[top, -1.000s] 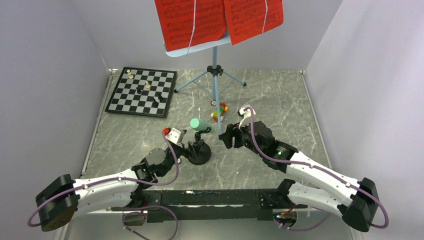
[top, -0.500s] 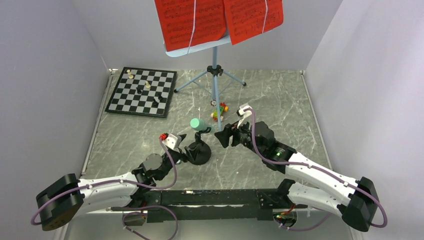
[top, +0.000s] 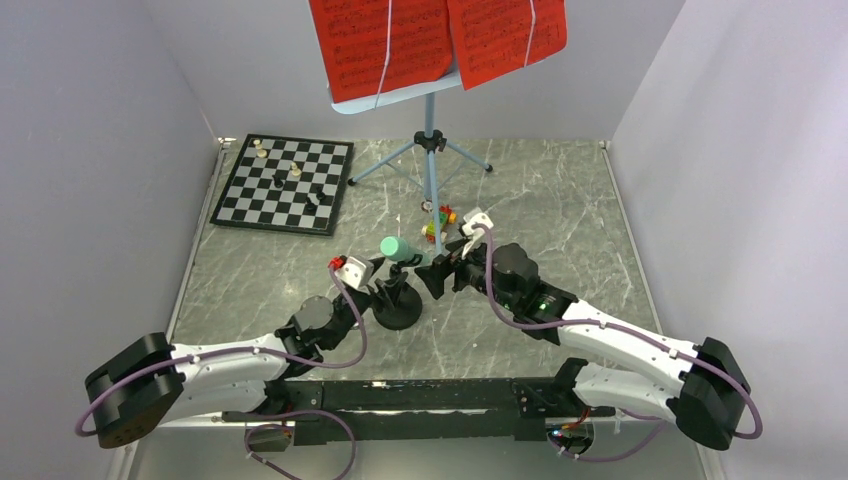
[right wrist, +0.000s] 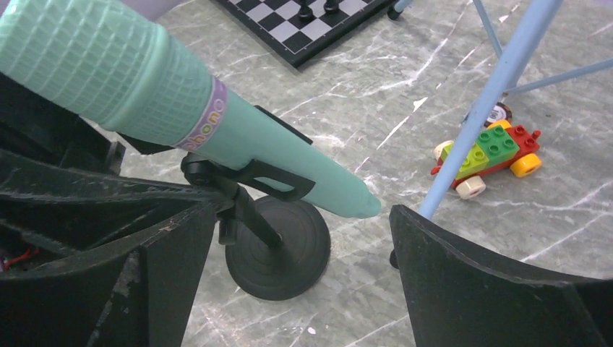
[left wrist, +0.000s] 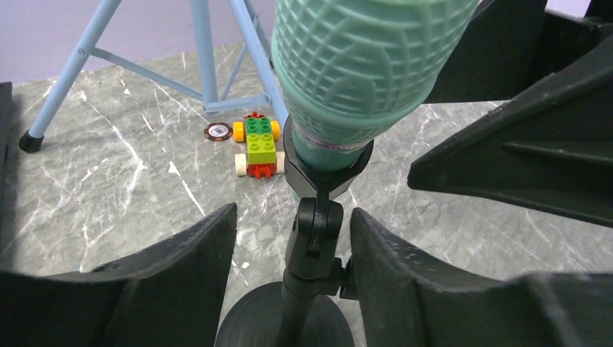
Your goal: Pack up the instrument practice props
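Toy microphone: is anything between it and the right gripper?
Nothing visible does. The open right gripper faces the tail of the toy microphone with clear space between; the music stand has a blue leg close behind one finger, not between.

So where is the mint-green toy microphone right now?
Top view, mid-table: the mint-green toy microphone sits tilted in the black mic stand, between the left tool and right tool, just on the arms' side of the blue music stand.
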